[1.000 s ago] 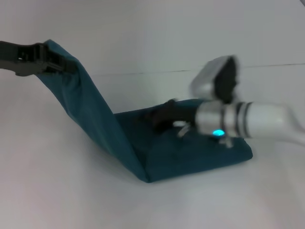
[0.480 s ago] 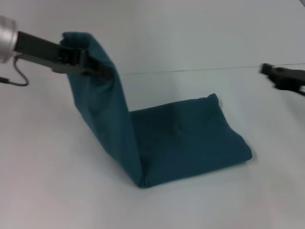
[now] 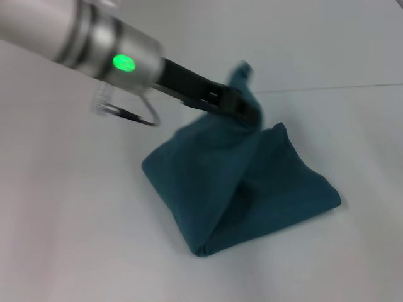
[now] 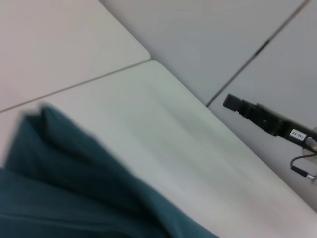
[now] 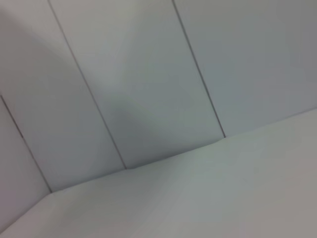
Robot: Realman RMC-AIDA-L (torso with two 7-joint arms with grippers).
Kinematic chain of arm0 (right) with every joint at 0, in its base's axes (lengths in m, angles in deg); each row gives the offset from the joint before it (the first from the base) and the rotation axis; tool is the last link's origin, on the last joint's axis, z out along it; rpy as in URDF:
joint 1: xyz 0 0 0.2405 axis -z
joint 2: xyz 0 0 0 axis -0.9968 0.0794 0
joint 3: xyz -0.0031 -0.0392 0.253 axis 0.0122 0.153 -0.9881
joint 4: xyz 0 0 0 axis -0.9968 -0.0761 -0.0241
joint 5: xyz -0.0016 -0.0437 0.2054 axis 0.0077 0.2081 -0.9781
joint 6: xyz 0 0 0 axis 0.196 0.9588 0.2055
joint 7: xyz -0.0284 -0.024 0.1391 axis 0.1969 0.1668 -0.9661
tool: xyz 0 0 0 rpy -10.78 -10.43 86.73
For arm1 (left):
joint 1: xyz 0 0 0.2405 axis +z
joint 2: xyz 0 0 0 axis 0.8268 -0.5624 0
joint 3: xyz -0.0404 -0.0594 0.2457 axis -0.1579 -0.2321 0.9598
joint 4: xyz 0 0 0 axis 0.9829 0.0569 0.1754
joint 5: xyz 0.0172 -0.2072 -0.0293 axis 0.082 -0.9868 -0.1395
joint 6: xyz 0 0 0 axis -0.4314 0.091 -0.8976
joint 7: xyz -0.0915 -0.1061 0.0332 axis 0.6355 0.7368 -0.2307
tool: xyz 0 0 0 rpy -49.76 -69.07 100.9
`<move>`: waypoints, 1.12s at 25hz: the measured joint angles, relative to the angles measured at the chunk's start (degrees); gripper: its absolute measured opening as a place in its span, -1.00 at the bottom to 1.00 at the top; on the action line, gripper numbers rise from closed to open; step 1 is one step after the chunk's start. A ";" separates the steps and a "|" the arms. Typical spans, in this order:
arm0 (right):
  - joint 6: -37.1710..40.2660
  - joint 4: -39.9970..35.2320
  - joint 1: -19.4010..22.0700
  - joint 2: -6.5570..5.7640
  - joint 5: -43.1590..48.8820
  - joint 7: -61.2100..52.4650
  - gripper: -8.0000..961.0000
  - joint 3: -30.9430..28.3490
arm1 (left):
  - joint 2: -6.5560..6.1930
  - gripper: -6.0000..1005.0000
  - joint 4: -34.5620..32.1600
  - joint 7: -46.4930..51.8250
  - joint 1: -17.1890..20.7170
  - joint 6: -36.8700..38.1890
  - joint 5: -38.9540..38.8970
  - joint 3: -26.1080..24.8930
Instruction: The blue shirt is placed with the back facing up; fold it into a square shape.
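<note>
Head view: left gripper (image 3: 242, 108), black fingers on a silver wrist with a green light, is clamped on an edge of the dark teal-blue soft knit shirt (image 3: 252, 189) and holds it raised over the shirt's middle. 0.5 s ago that edge hung high at the far left with the panel nearly upright; now the arm has swung right and the lifted panel slopes like a tent over the lower layer, which lies flat on the white table (image 3: 75, 239). The right gripper, at the right edge 0.5 s ago, is gone from this view.

Left wrist view: teal cloth close up; right gripper (image 4: 235, 104) far off past the table edge, finger state cannot tell.

Right wrist view: only grey wall panels (image 5: 148, 84) and table surface.
</note>
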 joint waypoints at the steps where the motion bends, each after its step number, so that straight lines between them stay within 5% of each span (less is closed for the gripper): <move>1: 0.08 -0.03 0.06 -0.01 0.00 0.00 -0.98 -0.30 | 1.71 -0.65 1.01 0.64 -0.15 -5.26 -0.72 4.18; 3: 0.09 -0.05 0.13 -0.03 0.00 -0.02 -0.98 -0.72 | 2.19 -0.65 2.06 1.29 -0.16 -8.27 -1.77 6.75; 5: 0.02 0.04 0.06 -0.04 0.00 -0.06 -0.97 -0.80 | 2.29 -0.64 8.89 3.68 -0.71 -18.46 -7.92 18.06; 7: -0.10 0.24 -0.18 -0.05 0.06 -0.10 -0.97 -0.73 | 2.34 -0.64 12.50 3.72 -1.29 -22.22 -11.39 23.22; 12: -0.33 0.12 -0.73 -0.06 0.25 -0.12 -0.96 -0.33 | 2.43 -0.63 14.47 3.87 -0.65 -25.33 -17.86 29.34; 15: -0.34 -0.11 -0.84 -0.09 0.25 -0.13 -0.95 -0.50 | 2.31 -0.62 14.71 3.75 -0.42 -24.64 -20.73 29.79; 22: -0.40 -0.17 -1.42 -0.17 1.45 -0.14 -0.93 -0.27 | 2.13 -0.09 14.42 3.37 0.10 -23.89 -22.34 29.58; 28: 2.58 -2.46 -1.46 -0.47 5.51 -0.82 -0.92 -0.28 | 1.51 0.17 7.65 -2.47 7.48 -22.22 -21.67 24.99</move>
